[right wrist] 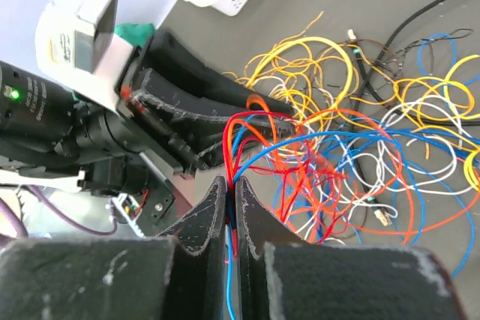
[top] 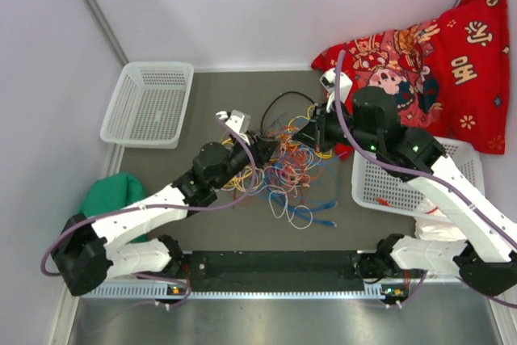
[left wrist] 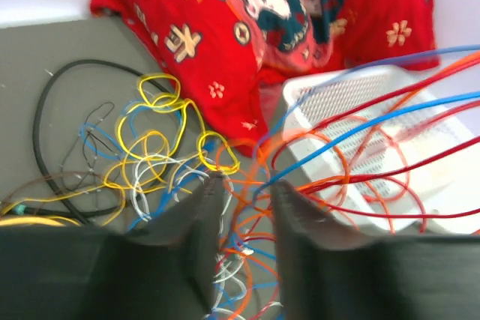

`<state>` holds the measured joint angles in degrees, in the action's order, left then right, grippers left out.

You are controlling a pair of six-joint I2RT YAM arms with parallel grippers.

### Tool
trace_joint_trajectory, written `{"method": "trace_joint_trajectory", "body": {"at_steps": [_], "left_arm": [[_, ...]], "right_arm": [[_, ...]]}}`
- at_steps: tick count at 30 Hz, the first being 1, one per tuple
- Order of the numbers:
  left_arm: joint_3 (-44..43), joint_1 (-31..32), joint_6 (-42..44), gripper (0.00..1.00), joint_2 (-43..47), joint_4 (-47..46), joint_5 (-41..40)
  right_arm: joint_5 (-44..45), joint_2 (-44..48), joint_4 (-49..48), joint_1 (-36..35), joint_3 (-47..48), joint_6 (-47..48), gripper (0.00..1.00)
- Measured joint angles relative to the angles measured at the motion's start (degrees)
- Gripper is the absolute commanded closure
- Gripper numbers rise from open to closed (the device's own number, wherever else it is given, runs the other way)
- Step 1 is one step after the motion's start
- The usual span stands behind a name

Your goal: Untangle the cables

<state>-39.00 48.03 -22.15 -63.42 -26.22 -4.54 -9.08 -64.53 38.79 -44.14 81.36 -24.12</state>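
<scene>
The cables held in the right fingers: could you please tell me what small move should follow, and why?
Probably draw the right gripper back from the tangle: its fingers are shut on red and blue cables that loop into it.

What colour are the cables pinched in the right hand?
Red and blue cables in the right hand; clearest in the right wrist view.

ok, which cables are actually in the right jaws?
The red and blue strands: they run pinched between the right gripper's shut jaws. Yellow cables lie loose beyond.
</scene>
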Motion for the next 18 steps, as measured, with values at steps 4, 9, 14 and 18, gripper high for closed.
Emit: {"method": "trace_joint_trajectory", "body": {"at_steps": [4, 9, 14, 18], "left_arm": [[-0.7, -0.2, 0.0, 1.0, -0.7, 2.3, 0.4], [-3.1, -2.9, -1.3, 1.0, 3.7, 9.5, -3.1], [-4.8, -8.3, -3.2, 1.0, 11.3, 19.3, -9.2], [-5.9, -11.8, -3.9, 1.0, 14.0, 29.2, -18.3]], "right_arm": [[2.2, 0.3, 0.3, -0.1, -0.3, 0.0, 1.0], [7.1, 1.1, 0.7, -0.1, -2.8, 0.1, 1.0], [9.9, 1.1, 0.5, -0.7, -5.0, 0.2, 1.0], [12.0, 1.2, 0.3, -0.7, -6.5, 0.4, 1.0]]}}
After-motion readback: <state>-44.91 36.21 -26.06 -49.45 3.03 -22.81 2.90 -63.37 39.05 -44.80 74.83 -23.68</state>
